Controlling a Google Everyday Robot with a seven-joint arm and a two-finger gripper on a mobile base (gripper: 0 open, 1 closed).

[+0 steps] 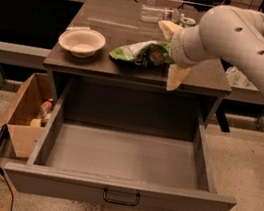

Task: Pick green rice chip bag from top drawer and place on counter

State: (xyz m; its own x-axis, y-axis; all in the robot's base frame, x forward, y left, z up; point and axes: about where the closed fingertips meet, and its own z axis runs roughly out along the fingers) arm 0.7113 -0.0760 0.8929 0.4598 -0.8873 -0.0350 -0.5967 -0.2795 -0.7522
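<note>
Green rice chip bag (140, 52) lying crumpled on counter surface (110, 25), just right of white bowl (81, 42). Gripper (173, 53) hovering at bag's right end, jaws standing wide apart, not clamping it. Top drawer (58, 181) hanging pulled out below. Cardboard box (24, 114) sitting on floor at left.

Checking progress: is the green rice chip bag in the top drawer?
No, the green rice chip bag lies on the counter by the tool.

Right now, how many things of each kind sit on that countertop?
Bowls: 1, white round paper bowl
Bags: 1, crumpled green foil snack bag
Bottles: 1, clear plastic bottle
Cans: 1, small metal drink can
Total: 4
The tool is open at one end of the bag.
</note>
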